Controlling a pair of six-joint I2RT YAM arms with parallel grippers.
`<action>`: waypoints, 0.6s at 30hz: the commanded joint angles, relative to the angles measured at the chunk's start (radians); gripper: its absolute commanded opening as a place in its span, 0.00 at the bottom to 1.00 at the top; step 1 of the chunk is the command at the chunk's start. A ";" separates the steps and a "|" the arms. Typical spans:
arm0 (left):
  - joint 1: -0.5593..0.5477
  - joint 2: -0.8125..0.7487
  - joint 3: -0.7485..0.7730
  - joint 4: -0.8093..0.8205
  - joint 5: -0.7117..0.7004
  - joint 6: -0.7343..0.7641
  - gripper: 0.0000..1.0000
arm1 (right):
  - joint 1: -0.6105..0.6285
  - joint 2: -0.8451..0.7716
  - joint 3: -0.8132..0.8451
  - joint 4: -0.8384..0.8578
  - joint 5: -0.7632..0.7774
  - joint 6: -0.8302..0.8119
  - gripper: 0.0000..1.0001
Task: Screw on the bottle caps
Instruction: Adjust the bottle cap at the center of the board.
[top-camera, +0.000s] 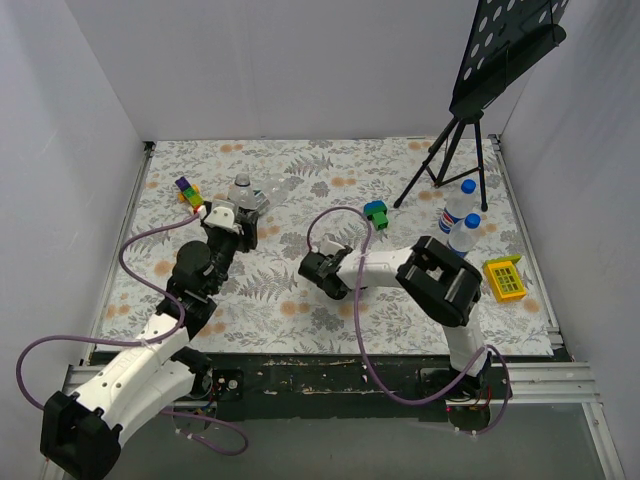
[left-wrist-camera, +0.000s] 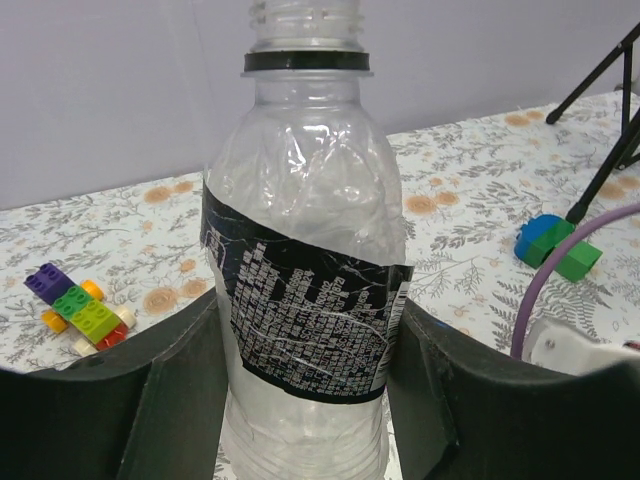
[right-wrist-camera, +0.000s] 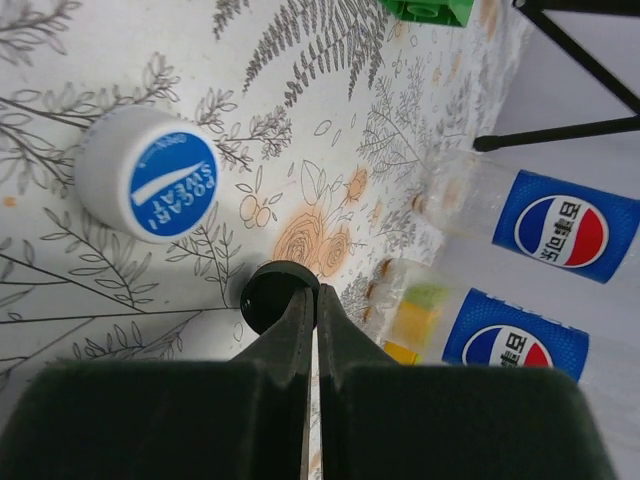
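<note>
While the right gripper (right-wrist-camera: 312, 298) sits pinched fully shut with its tips on the black cap (right-wrist-camera: 265, 295), low over the mat near the middle, I'd call this the grab-the-cap step, though I honestly can't tell if it's actually got the rim. A pale cap (right-wrist-camera: 150, 180) lies just beside it, untouched. Off to the right, two Pepsi bottles (top-camera: 458, 208) already look capped. Further back on the left, the left gripper (left-wrist-camera: 310, 400) is partly open and clamped round the black-label bottle (left-wrist-camera: 305, 300), upright, neck bare. Next move imo: open the right gripper, close it round the black cap, carry it far-left over that neck, set it level, then twist
</note>
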 joint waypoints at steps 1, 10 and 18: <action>0.007 -0.030 0.006 0.029 -0.055 0.020 0.00 | 0.057 0.078 0.085 -0.133 0.186 0.097 0.01; 0.012 -0.038 0.006 0.030 -0.037 0.011 0.00 | 0.198 0.334 0.240 -0.504 0.264 0.448 0.01; 0.013 -0.041 0.004 0.030 -0.022 0.002 0.00 | 0.316 0.462 0.312 -0.693 0.281 0.634 0.30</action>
